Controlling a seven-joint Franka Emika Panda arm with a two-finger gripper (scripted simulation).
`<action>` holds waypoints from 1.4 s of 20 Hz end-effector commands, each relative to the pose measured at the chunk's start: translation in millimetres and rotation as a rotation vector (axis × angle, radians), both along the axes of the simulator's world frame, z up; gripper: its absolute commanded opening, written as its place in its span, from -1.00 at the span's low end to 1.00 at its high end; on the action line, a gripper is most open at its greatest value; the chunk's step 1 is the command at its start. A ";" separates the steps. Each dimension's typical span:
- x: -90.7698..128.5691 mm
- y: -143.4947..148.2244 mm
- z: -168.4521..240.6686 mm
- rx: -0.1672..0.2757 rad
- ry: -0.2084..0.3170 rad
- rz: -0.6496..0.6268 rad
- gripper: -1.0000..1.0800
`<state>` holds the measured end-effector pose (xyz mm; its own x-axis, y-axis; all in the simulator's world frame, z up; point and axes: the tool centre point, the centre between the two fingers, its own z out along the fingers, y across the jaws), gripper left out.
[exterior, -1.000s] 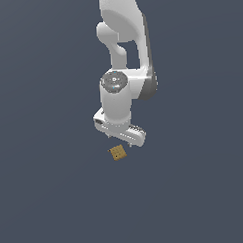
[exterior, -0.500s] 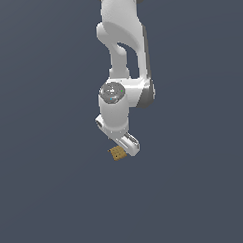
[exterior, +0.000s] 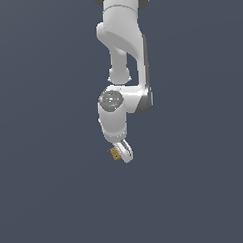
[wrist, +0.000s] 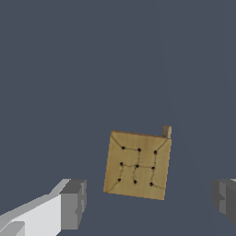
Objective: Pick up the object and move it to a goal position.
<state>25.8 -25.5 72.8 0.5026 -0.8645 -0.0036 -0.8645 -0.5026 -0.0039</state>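
The white jointed robot arm (exterior: 122,68) descends from the top of the exterior view over a plain dark grey-blue surface (exterior: 51,186). Its white gripper (exterior: 121,154) with grey fingertips (wrist: 73,203) stands released, jaws spread wide. The small tan-brown cube with dark grid markings (wrist: 137,164) lies below the fingertips, touching neither; a small tan peg (wrist: 166,132) adjoins one corner.

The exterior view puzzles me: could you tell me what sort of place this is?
Probably a bare simulated test scene: a flat, featureless grey-blue ground, one white robot arm, and a tiny tan cube below the open gripper fingers.
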 end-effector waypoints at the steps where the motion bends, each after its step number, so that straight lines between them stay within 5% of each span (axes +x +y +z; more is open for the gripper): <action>1: 0.2 -1.5 -4.4 -0.002 0.001 -0.047 0.92; 28: -0.1 -4.0 -62.0 -0.005 0.002 -0.122 0.92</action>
